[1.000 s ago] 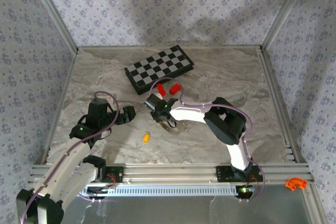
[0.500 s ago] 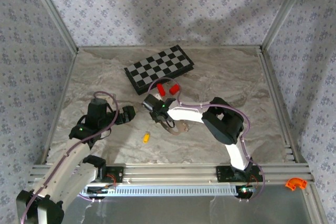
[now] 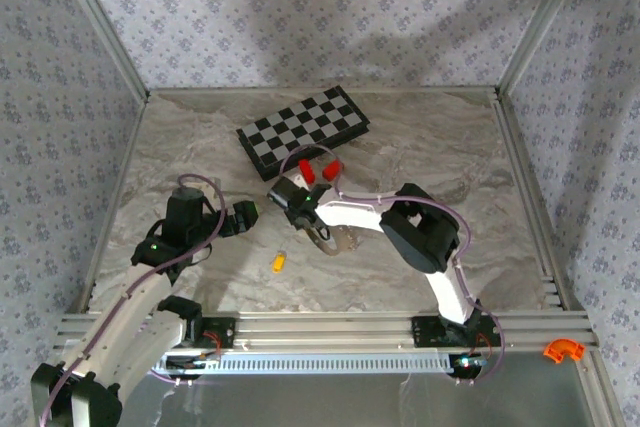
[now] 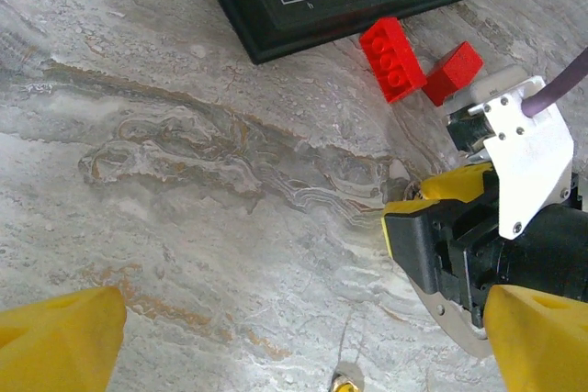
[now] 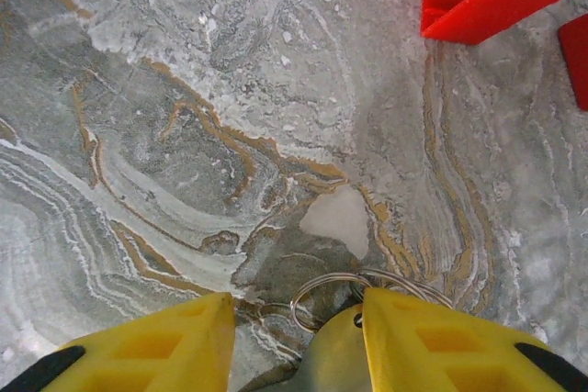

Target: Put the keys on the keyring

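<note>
Toward the arms from the black-and-white folding chessboard, the left gripper holds its yellow fingers spread wide. The right gripper, fingers partly apart, straddles the pale, see-through oval keyring. The small yellow-orange oblong key lies farther from the board, untouched.

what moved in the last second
The right gripper shifted a little to the left, toward the left gripper, low over the table with the keyring at its fingers; whether it grips the keyring is unclear. The left gripper stayed open and still. The key, blocks and chessboard did not move.
</note>
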`<control>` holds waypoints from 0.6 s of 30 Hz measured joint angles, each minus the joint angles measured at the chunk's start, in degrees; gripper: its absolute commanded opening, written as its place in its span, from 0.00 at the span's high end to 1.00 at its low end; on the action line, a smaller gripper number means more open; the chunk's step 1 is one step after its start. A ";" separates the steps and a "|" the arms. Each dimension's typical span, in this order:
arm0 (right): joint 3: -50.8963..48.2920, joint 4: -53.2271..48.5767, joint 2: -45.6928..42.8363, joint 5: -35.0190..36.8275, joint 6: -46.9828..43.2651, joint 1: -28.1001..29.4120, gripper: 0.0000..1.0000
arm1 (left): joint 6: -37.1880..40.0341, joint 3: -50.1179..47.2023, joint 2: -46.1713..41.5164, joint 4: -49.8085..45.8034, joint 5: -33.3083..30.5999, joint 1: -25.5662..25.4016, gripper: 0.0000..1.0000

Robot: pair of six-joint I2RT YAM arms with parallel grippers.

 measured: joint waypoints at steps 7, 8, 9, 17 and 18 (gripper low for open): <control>0.76 -0.44 0.63 1.03 -0.15 -0.39 0.57 | 0.02 -0.02 0.02 0.46 0.00 0.02 0.00; 0.83 -0.50 0.70 0.98 -0.15 -0.55 0.57 | 0.02 -0.02 0.04 0.46 0.00 0.02 0.00; 0.98 -0.55 0.74 0.94 -0.13 -0.70 0.57 | 0.02 -0.02 0.07 0.46 0.00 0.02 0.00; 1.27 -0.24 0.96 -1.64 0.57 -2.29 0.55 | 0.02 -0.07 0.07 0.48 0.02 0.02 0.00; 1.27 -0.15 0.94 -2.56 0.98 -2.64 0.57 | 0.04 -0.04 0.07 0.48 0.02 0.07 0.00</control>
